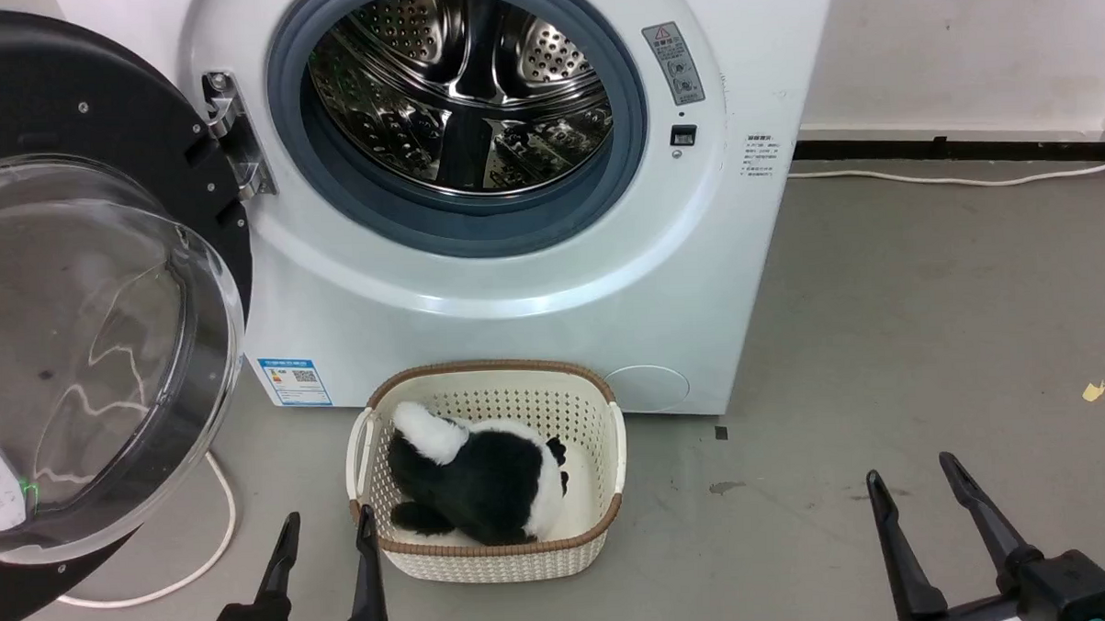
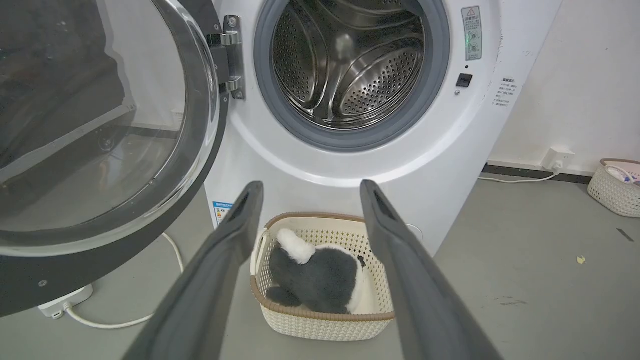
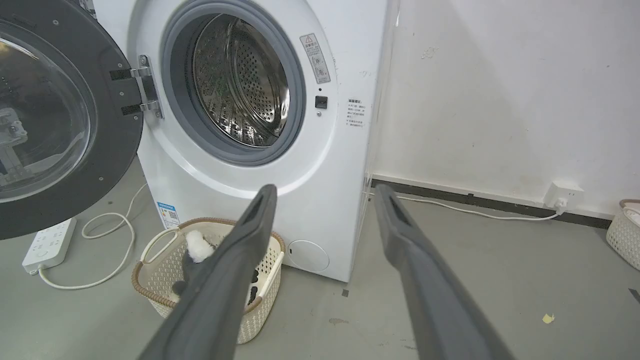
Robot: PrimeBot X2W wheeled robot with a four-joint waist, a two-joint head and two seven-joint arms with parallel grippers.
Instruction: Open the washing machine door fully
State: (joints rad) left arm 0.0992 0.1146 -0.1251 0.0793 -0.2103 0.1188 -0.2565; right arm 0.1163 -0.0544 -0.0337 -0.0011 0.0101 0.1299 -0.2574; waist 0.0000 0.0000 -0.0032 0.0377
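Although the door [image 1: 93, 317] hangs swung wide on its hinge [image 1: 234, 138] at the washing machine's [image 1: 515, 293] left, clear of the drum [image 1: 462, 84], the task looks to be at its last step. The left tool [image 1: 328, 516] and right tool [image 1: 910, 468] are both spread wide and hold nothing. If the door can swing further, the next move would be a gentle push on its rim. On the grey floor [image 1: 884, 336] a basket [image 1: 487, 552] with a plush toy [image 1: 476, 479] sits by the washer, with a white wall [image 1: 966, 39] behind.

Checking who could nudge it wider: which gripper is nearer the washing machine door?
Left. The left gripper is open just right of the washing machine door, beside the basket; the right gripper is open far to the right, beyond the basket.
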